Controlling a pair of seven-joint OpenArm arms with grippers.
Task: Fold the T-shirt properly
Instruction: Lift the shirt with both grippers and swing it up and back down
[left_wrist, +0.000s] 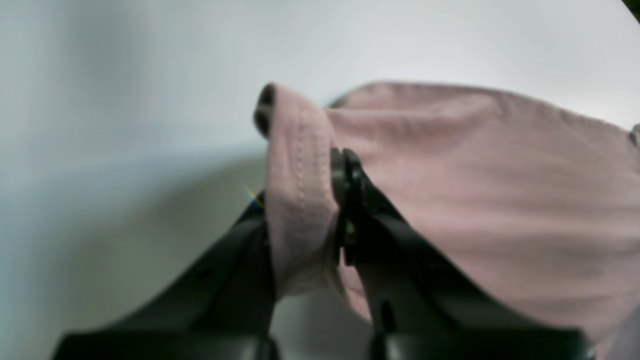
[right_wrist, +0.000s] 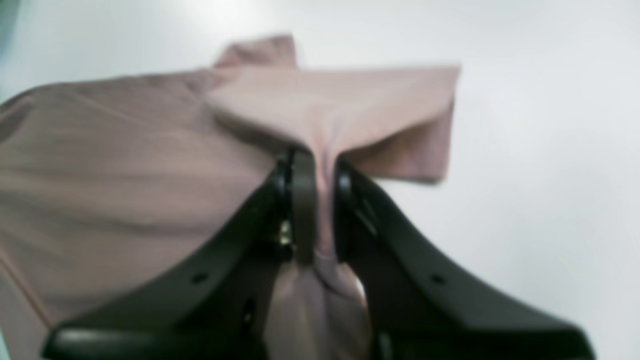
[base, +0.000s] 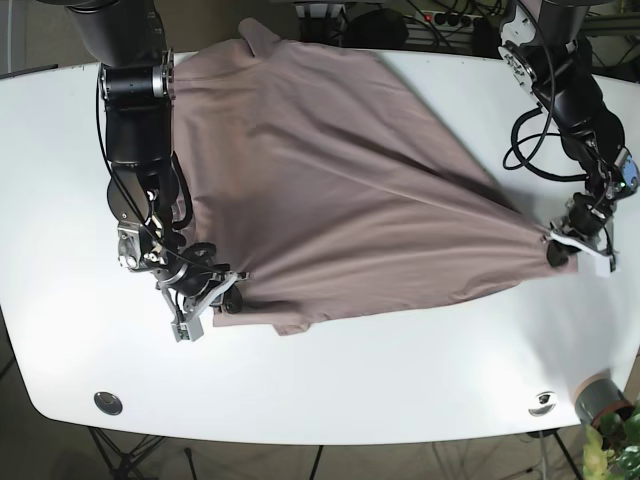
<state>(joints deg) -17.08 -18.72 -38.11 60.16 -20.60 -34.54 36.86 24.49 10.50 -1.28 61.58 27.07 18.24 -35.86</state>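
Observation:
A dusty-pink T-shirt (base: 340, 190) lies spread across the white table (base: 400, 370), stretched between both arms. My left gripper (base: 562, 250), at the base view's right, is shut on a stitched hem corner of the shirt (left_wrist: 300, 190). My right gripper (base: 228, 293), at the base view's lower left, is shut on a bunched fold of the shirt (right_wrist: 325, 200), with a sleeve flap (right_wrist: 400, 130) sticking out past it. Both held corners are lifted slightly off the table.
Cables (base: 530, 140) hang off the left arm at the table's far right. A round fitting (base: 107, 402) and another (base: 542, 402) sit near the front edge. A plant pot (base: 600, 400) stands below the front right corner.

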